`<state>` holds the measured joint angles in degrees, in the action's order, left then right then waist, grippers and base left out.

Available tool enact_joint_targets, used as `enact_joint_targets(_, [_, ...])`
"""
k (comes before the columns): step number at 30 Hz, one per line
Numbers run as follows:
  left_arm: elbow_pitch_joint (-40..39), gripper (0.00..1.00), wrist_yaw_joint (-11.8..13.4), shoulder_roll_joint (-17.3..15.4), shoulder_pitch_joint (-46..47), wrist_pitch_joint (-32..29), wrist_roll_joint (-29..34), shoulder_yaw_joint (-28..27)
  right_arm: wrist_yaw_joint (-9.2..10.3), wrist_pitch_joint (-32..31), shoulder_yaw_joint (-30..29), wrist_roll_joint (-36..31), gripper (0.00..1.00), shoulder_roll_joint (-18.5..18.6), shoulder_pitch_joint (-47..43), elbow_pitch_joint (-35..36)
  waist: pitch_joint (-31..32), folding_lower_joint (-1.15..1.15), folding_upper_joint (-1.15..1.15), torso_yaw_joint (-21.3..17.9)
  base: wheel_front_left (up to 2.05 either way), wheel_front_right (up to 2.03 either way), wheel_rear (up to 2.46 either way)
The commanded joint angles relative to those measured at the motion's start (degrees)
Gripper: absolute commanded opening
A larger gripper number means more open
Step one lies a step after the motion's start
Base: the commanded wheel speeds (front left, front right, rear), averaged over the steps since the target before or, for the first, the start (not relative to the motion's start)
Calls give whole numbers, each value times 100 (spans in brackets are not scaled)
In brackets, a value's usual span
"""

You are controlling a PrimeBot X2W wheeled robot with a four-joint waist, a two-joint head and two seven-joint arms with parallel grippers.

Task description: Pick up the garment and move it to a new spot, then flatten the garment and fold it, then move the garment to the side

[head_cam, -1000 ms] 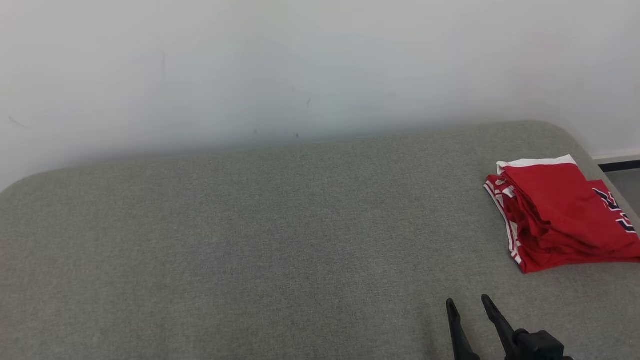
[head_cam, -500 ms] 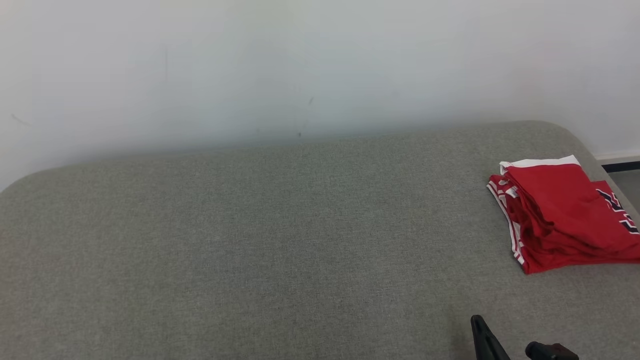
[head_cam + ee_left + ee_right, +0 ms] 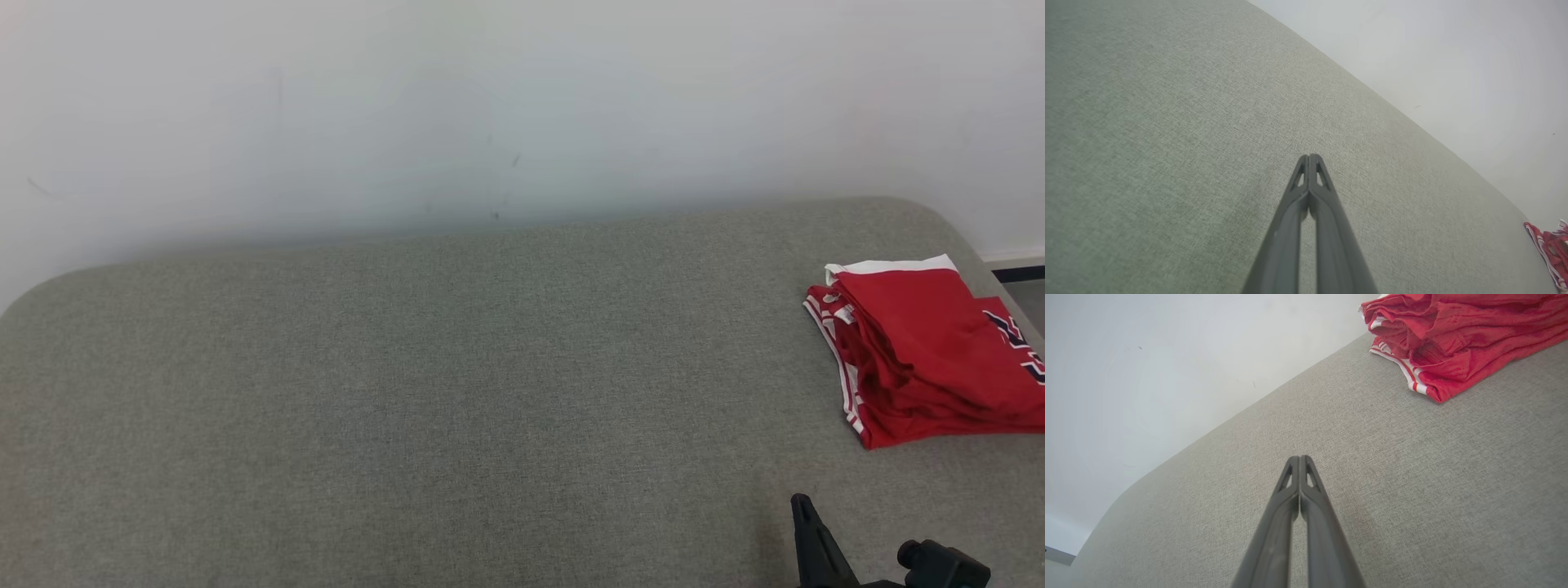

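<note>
**A:** Where's the garment [image 3: 922, 351] sitting?

**B:** On the grey cushion [image 3: 408, 392], up against its right edge and toward the far right corner. It's red sports fabric with white trim and dark lettering, stacked in several layers. The rest of the cushion, across to its left edge, has nothing lying on it.

**A:** And the tools?

**B:** The right gripper [image 3: 1299, 458] hangs over the cushion's near right part. Its two long fingers are pressed together tip to tip with nothing between them. It's clear of the garment, which lies farther along the same side. The left gripper [image 3: 1309, 156] is over the cushion's near left part, fingers likewise closed flat against each other and empty.

**A:** So which step are we in?

**B:** My reading is the last one. The cloth looks folded and is already parked at the cushion's side, and neither tool has hold of it. I can't rule out that this compact pile is the starting state, though.

**A:** What would the next move need?

**B:** If the job is finished, just keep both arms off the pile. If it's only beginning, the right fingers have to spread first and reach toward the cushion's right edge. They should pinch all the layers at the striped hem, or only the top sheet will lift.
</note>
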<state>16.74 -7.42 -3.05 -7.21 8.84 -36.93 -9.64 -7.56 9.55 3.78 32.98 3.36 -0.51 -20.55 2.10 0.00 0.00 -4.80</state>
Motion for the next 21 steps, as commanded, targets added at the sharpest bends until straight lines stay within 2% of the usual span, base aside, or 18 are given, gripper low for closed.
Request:
enact_joint_targets(1, [-96, 0, -3, -23, 149, -37, -184, 1, 3, -23, -31, 178, 0, 50, 153, 112, -2, 0, 0, 4, 0, 0, 0])
enact_joint_targets(21, [-155, 0, -5, -13, 497, -454, -1678, 90, 5, -408, -241, 1848, 0, 80, 305, 278, -47, 0, 0, 98, 0, 0, 0])
